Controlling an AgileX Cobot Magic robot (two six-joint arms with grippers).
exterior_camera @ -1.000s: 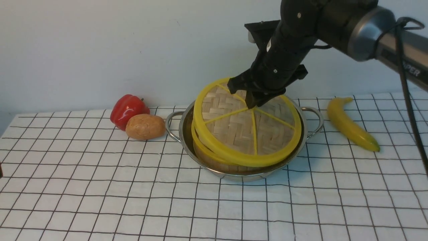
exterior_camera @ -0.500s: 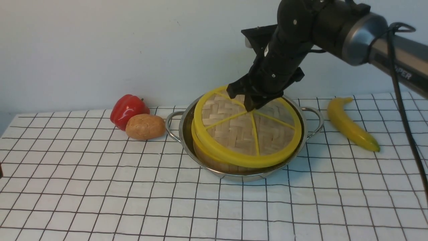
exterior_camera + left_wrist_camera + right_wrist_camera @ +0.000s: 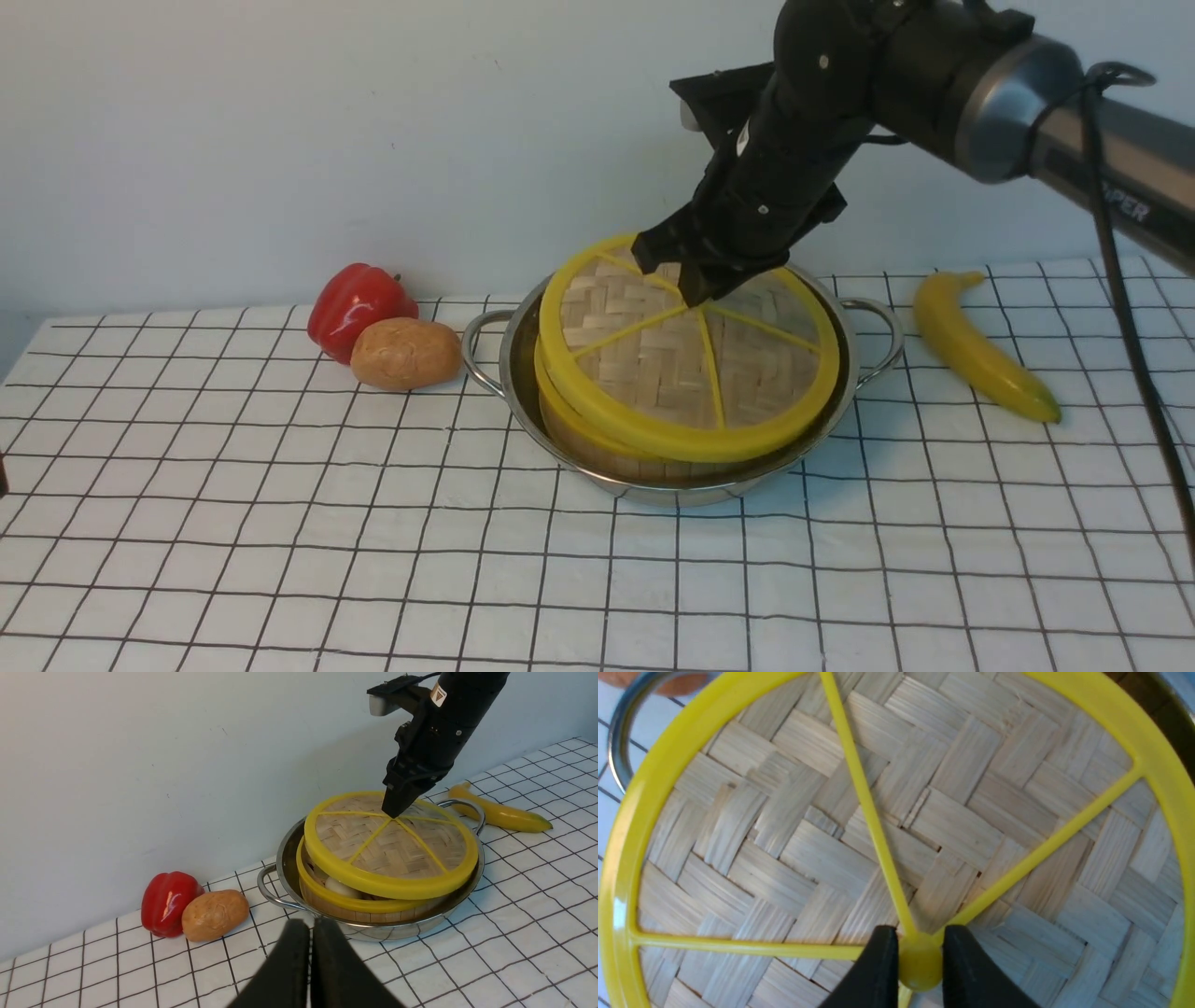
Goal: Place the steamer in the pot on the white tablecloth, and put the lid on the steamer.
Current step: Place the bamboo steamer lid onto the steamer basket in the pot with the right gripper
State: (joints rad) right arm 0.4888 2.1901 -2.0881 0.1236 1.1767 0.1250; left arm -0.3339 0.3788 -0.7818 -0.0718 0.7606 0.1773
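- left gripper [image 3: 310, 933]: jaws pressed together, empty, over the near part of the white tablecloth [image 3: 280, 523];
- one pot [image 3: 653, 487] on the cloth, handles out left and right; one steamer [image 3: 583, 446] inside it;
- one lid [image 3: 653, 373] on the steamer, woven face up, slightly tilted, left edge lifted off the rim; round, so no long axis;
- right gripper [image 3: 919, 947] pinches the lid's hub;
- farther back: one pepper [image 3: 359, 303], one potato [image 3: 404, 353], one banana [image 3: 980, 350].
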